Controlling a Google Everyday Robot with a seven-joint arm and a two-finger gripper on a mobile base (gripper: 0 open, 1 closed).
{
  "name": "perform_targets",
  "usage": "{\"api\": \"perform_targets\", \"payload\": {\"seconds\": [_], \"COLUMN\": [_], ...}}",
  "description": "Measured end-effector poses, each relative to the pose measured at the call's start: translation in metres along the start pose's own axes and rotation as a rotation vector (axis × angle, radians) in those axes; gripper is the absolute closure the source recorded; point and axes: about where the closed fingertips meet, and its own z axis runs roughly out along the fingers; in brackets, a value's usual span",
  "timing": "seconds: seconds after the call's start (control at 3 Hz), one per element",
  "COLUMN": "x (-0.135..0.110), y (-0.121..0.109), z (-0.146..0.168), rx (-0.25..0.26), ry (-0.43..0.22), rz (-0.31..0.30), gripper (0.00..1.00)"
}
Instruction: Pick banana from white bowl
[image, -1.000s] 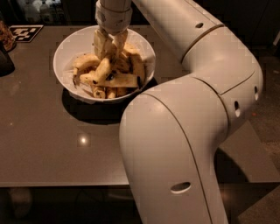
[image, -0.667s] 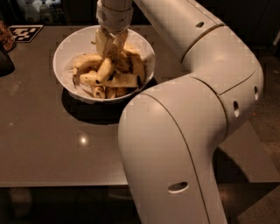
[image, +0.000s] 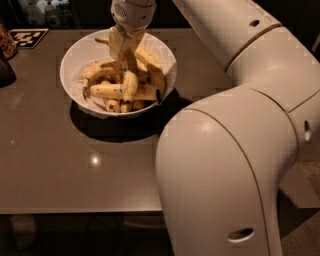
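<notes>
I'm at the grasp step: the end effector (image: 125, 47) hangs at 12 o'clock of the white bowl (image: 70, 75), shut on a banana (image: 129, 85) in the pile and gripping it. Next I'd want a straight lift. Other bananas (image: 100, 72) crowd it, while a marker card (image: 27, 36) and a dark object (image: 5, 70) sit on the bench (image: 60, 165) toward 10 o'clock.

A glossy brown table (image: 60, 165) (one light glint (image: 93, 160) on it) stands in a dim room, dark beyond
</notes>
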Motion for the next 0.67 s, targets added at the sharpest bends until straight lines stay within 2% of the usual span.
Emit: {"api": "perform_targets", "payload": {"seconds": [0.67], "x": [0.014], "y": [0.03], "z": [-0.028], "rx": [-0.171], "ry": [-0.05], "rz": [-0.113], "gripper": [1.0]}}
